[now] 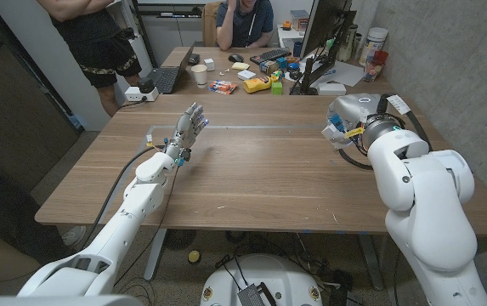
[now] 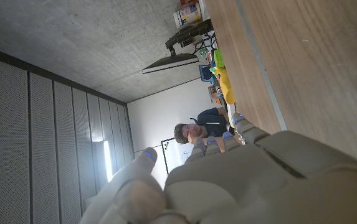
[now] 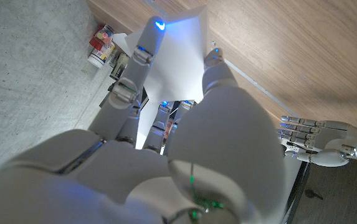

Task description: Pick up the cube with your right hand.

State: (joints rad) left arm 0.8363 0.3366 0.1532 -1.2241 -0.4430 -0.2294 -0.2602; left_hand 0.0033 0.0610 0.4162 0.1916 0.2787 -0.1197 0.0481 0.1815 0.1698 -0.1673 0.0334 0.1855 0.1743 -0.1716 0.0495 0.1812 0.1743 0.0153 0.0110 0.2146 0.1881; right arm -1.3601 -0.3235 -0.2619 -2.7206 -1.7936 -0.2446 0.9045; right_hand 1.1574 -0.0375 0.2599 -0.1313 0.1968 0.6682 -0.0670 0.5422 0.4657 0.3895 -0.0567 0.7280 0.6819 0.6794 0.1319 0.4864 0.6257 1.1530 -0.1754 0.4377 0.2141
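Head view: the left hand (image 1: 188,127) stands raised over the wooden table (image 1: 251,183), fingers spread, holding nothing; the right hand (image 1: 342,127) is far right. Right wrist view: its fingers (image 3: 142,53) grip the white cube (image 3: 178,59).

Beyond my table (image 1: 251,183), a paper cup (image 1: 200,75) stood beside a laptop (image 1: 168,76); a person (image 1: 245,21) sat behind, another person (image 1: 97,38) stood nearby.

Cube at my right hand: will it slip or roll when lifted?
The cube looks smooth and plain white, so it may slip in the right hand. Its flat sides suggest it won't roll. Weight and stiffness can't be judged.
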